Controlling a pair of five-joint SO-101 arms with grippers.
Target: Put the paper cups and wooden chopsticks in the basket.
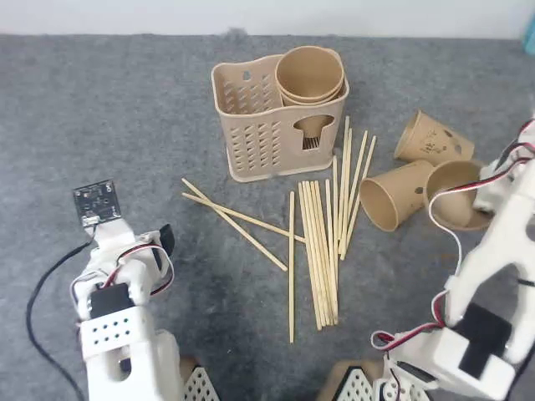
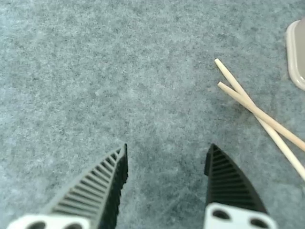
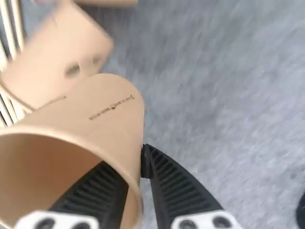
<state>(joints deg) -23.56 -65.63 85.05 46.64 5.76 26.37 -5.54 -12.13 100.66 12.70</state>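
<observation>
The tan perforated basket stands at the back with nested paper cups in one compartment. Several wooden chopsticks lie scattered in front of it. Two paper cups lie on their sides to the right. My right gripper is shut on the rim of a third paper cup, one finger inside and one outside. Another cup lies just beyond it. My left gripper stands open low over bare carpet, with two crossed chopstick ends a little ahead of it.
Grey carpet covers the whole table. A corner of the basket shows at the edge of the left wrist view. Both arm bases stand at the near edge, with open carpet on the far left.
</observation>
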